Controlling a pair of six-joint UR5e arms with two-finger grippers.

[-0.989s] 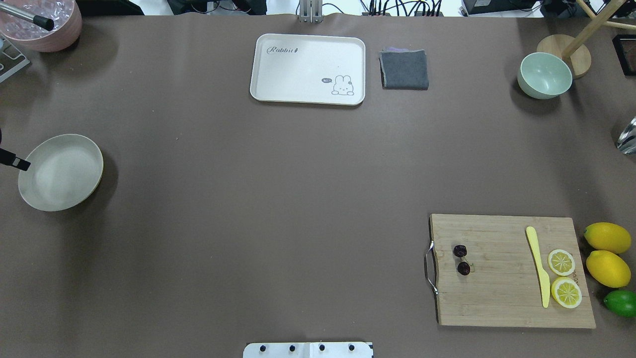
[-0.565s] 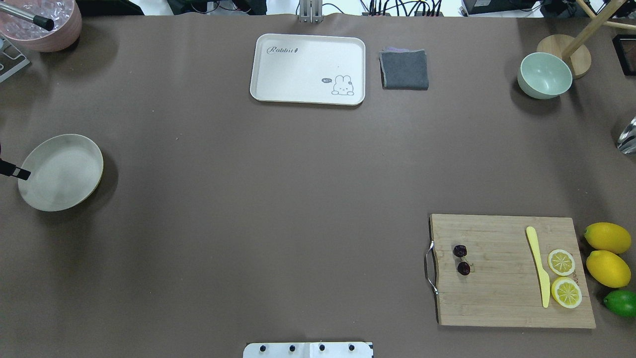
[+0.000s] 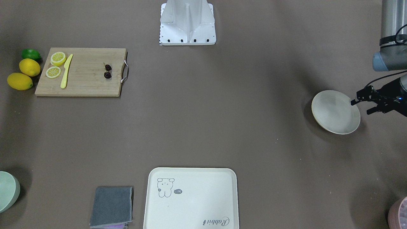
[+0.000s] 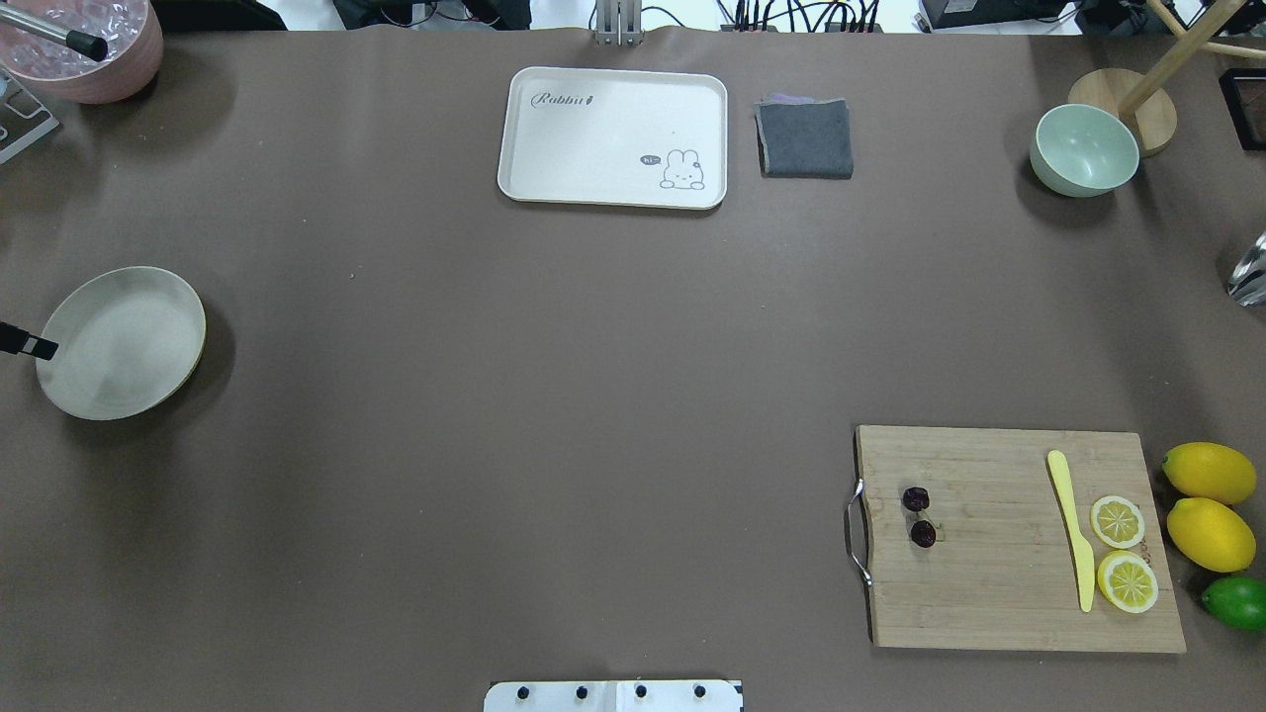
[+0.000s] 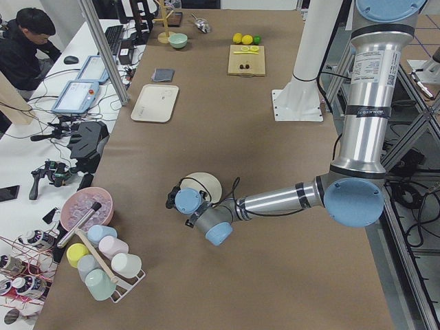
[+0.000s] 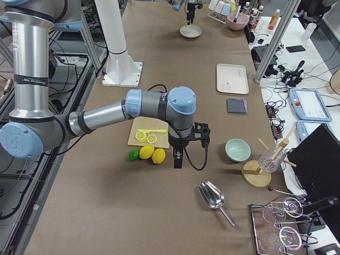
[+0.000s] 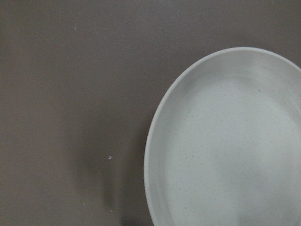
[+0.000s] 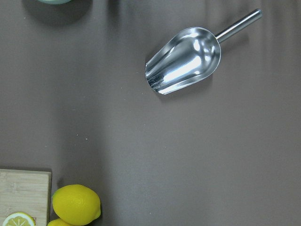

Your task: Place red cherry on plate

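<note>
**Surface and room.** A matt brown sheet covers the long table (image 4: 554,376). The white robot pedestal (image 3: 187,22) stands at one long edge. In the exterior left view a white bench (image 5: 20,155) with tablets and cables runs along the other long edge, and a person (image 5: 27,41) sits at it.

**Task object.** The pair of tiny dark maroon round cherries (image 4: 923,534) (image 3: 107,75) lies on a rectangular bamboo cutting board (image 4: 989,583), close to its metal handle (image 4: 853,534), at the robot's front right. One fruit sits directly beyond the other. The pair's long axis therefore runs across the board's width, parallel to the handle, from the robot's side toward the far edge. The stems are too thin to trace.

**Other items on the board.** At the opposite end lie a pale yellow plastic knife (image 4: 1071,524) and two lemon slices (image 4: 1118,521).

**Target.** The round, shallow cream-white plate (image 4: 121,342) (image 3: 335,112) rests well apart from the cherries, at the robot's left.

**Grippers.** The left gripper (image 3: 360,107) is at the plate's outer rim with its jaws spread. Whether a fingertip touches the rim cannot be told. The right gripper (image 6: 177,158) hangs beside whole yellow lemons (image 6: 152,154). Its jaws are open.
</note>
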